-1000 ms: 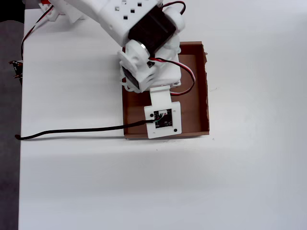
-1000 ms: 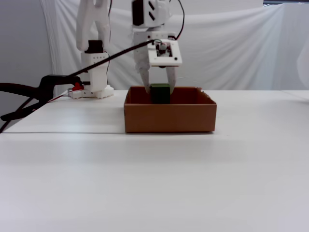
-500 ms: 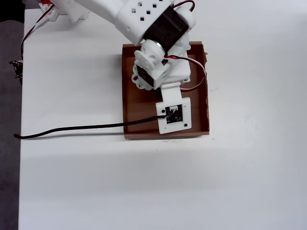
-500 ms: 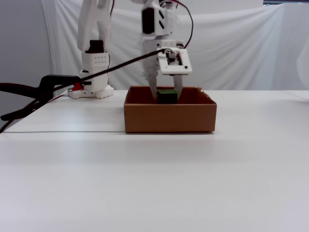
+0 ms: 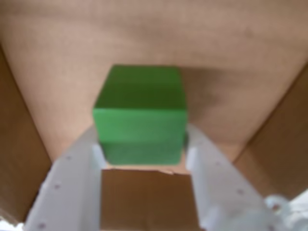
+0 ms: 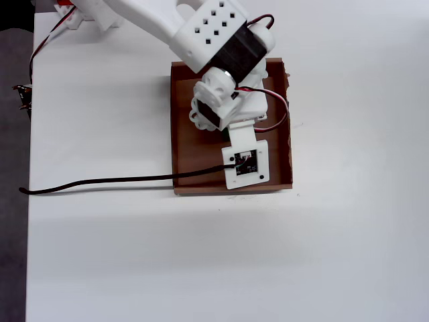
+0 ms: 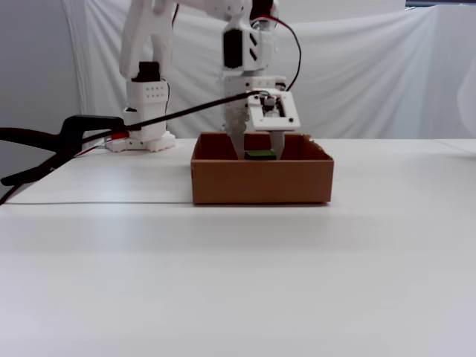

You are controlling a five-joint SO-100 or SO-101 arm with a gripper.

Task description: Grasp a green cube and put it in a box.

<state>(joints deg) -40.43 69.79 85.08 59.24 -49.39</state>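
Observation:
In the wrist view the green cube (image 5: 139, 113) sits between my two white fingers (image 5: 77, 178), which press on its lower sides. My gripper (image 5: 144, 147) is shut on it, inside the brown cardboard box (image 5: 144, 33), over the floor between the side walls. In the fixed view the cube's top (image 7: 260, 155) shows just above the box's front wall (image 7: 260, 182), between the fingers. In the overhead view the arm and its wrist camera plate (image 6: 245, 164) cover the cube; the box (image 6: 184, 144) lies under them.
A black cable (image 6: 100, 181) runs from the wrist camera left across the white table. A black clamp (image 7: 44, 141) stands at the left in the fixed view. The table's left edge (image 6: 30, 201) shows in the overhead view. The arm's base (image 7: 145, 137) stands behind the box.

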